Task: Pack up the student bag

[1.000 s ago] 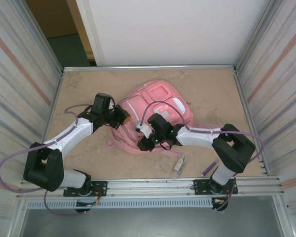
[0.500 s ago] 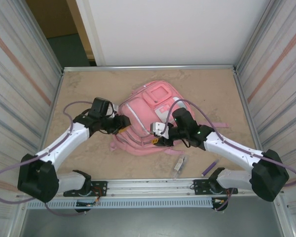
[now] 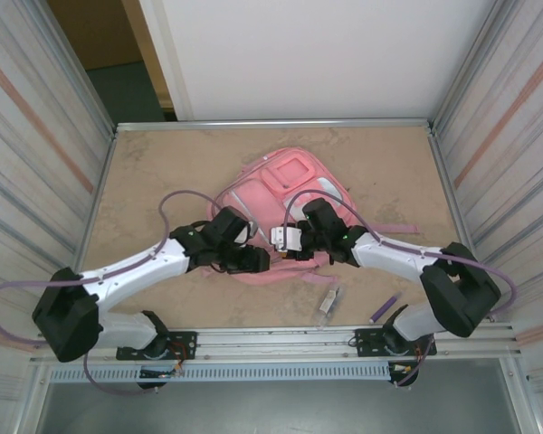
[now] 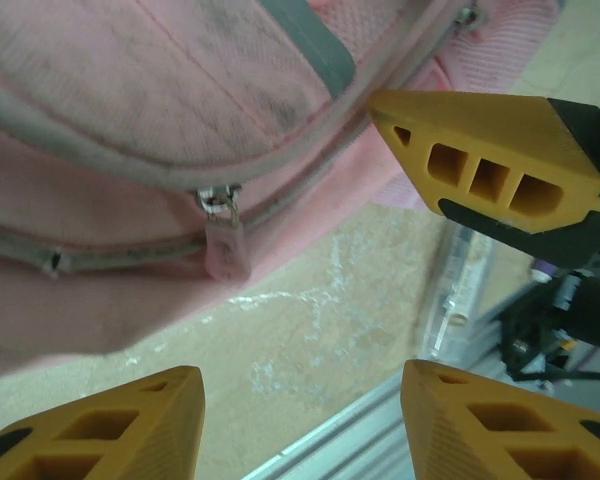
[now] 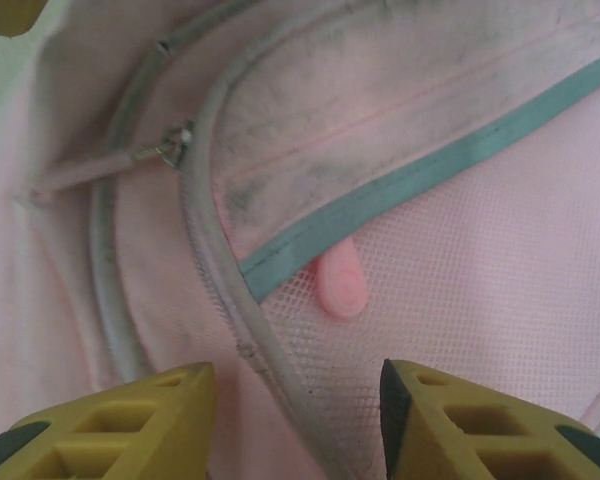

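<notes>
Student bag: the student bag (image 3: 285, 185) is laid flat on the tabletop (image 3: 154, 172), at the centre and slightly toward 12 o'clock, with its front pockets facing up.
Left gripper: the left gripper (image 3: 256, 260) is held at the bag's 7 o'clock edge; its fingers (image 4: 130, 420) are spread and nothing is held between them.
Right gripper: the right gripper (image 3: 286, 240) is held at the bag's 6 o'clock edge, just beside the left one; its fingers (image 5: 460, 410) are likewise released, over a mesh pocket (image 5: 460, 280).
Change: within the last second both pairs of fingers have been opened from a near-clenched state, the left arm has been brought from the bag's 9 o'clock side to its near edge, and the bag has been shifted a little.
Meaning: the fabric is judged to have been let go after a repositioning; packing itself is not yet begun.
Zip: a zip pull (image 4: 225, 245) is seen just ahead of the left fingers, on a zip that appears closed.
Loose items: a clear tube (image 3: 328, 306) and a purple pen (image 3: 384, 309) are left on the tabletop at the bag's 5 o'clock, apart from it.
</notes>
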You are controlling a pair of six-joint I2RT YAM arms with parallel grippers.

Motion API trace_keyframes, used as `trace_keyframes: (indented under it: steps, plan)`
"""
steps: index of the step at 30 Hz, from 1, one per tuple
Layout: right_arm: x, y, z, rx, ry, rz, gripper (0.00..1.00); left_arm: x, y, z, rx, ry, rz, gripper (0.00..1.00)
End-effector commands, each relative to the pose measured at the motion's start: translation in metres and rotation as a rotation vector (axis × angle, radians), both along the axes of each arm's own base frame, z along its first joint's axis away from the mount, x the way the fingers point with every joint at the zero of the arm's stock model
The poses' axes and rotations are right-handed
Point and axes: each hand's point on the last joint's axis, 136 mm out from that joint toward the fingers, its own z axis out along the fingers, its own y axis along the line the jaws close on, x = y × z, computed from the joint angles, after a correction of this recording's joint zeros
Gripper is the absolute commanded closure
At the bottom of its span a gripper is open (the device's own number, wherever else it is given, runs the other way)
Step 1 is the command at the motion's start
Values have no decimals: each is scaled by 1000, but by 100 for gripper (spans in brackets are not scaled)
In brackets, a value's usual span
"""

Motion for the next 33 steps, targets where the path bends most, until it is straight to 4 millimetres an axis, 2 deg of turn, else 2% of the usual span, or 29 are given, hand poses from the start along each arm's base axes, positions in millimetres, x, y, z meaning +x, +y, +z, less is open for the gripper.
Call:
trace_keyframes:
  steps: [1, 5, 8, 9, 11, 12, 14, 18, 20, 26, 27, 30, 33]
  plan:
    - [17, 1, 1, 32, -63, -29, 54, 22, -2, -4, 55, -65, 51, 46]
    - [26, 0, -4, 47, -73, -38, 55, 30, -9, -15, 56, -84, 61, 46]
    - [27, 5, -2, 71, -76, -38, 59, 36, -7, -19, 86, -101, 79, 44]
    - [26, 7, 0, 85, -74, -33, 65, 38, -6, -20, 92, -104, 88, 44]
    - [22, 13, 6, 113, -53, -17, 87, 41, -10, -20, 86, -113, 84, 44]
    - [20, 15, 9, 130, -38, -11, 94, 41, -13, -21, 79, -111, 74, 44]
    - [17, 18, 15, 157, -23, -7, 100, 41, -14, -25, 87, -100, 66, 44]
    - [7, 23, 26, 195, -7, 23, 100, 48, -5, -31, 140, -124, 109, 46]
    - [5, 23, 29, 202, -6, 28, 100, 55, -2, -26, 155, -157, 127, 48]
    - [-3, 23, 37, 223, 24, 46, 100, 73, 8, 7, 206, -285, 141, 50]
    - [-2, 22, 39, 229, 32, 44, 100, 74, 4, 15, 178, -318, 121, 50]
    - [1, 21, 43, 252, 56, 30, 100, 68, -11, 38, 45, -406, 23, 50]
    - [-5, 23, 50, 298, 104, 62, 100, 66, -4, 53, 15, -497, 15, 50]
